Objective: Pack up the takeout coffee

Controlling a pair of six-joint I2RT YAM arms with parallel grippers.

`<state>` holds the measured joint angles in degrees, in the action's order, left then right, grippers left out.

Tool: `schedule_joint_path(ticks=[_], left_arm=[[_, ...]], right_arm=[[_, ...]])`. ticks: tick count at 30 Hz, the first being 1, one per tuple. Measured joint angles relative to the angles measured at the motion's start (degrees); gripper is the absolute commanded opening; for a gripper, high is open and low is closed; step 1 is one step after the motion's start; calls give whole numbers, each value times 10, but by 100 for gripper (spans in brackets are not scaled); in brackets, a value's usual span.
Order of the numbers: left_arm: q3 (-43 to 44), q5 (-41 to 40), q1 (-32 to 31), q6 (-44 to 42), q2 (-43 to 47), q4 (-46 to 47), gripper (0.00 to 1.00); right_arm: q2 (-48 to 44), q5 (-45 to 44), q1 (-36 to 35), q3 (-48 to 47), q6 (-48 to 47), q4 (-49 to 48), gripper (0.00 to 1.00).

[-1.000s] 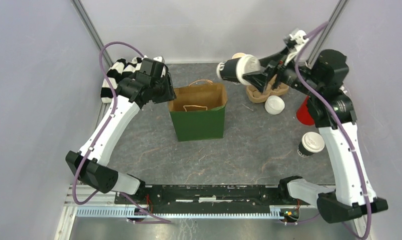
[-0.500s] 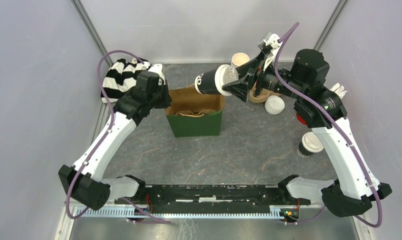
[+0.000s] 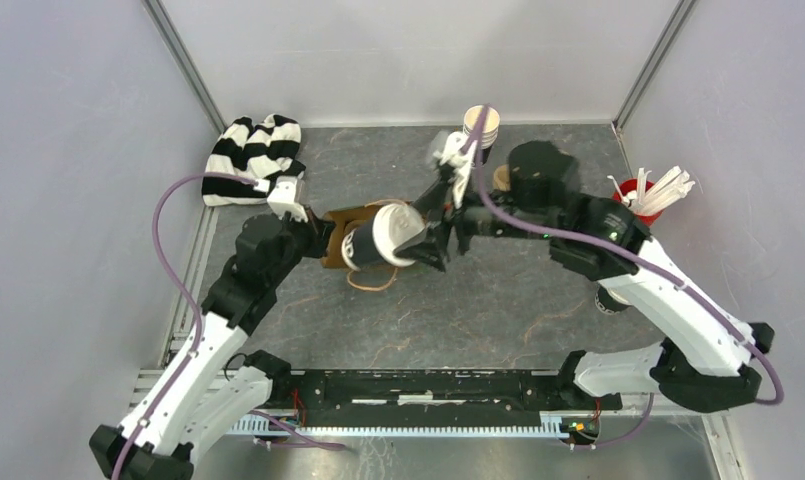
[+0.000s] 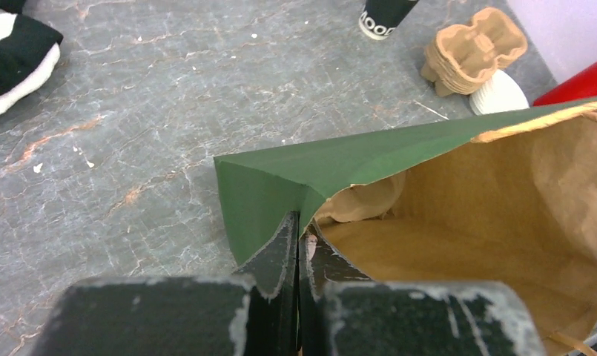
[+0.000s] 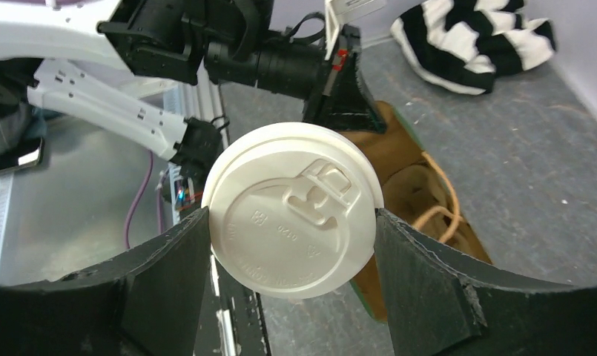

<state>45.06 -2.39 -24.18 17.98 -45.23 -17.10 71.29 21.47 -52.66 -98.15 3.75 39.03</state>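
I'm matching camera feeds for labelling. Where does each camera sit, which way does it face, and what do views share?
Top external: above and behind the arm bases, looking down on the table; both arms show, meeting at the green bag and lidded cup.
Left wrist: on the left arm, looking along the left jaws, shut on the bag's rim, into its brown inside.
Right wrist: on the right arm, looking along the right jaws at the gripped cup's lid, the left arm beyond.
Shared: all three show the bag.
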Motion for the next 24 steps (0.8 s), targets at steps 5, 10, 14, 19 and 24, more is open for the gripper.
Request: schedule_joint_path(ticks=[5, 10, 14, 19, 24], left_arm=[[-73, 12, 0, -7, 86, 45, 2], [-108, 19, 0, -8, 130, 56, 2], [-121, 28, 0, -10, 160, 57, 2], [-124, 30, 0, -17, 170, 55, 2], [-124, 32, 0, -23, 165, 50, 2]], right_arm=[[43, -81, -112, -19, -17, 34, 67], [60, -166, -186, -22, -45, 66, 66], [62, -225, -224, -24, -74, 80, 65], [103, -291, -256, -69, -108, 110, 63], [162, -359, -290, -120, -145, 144, 63]])
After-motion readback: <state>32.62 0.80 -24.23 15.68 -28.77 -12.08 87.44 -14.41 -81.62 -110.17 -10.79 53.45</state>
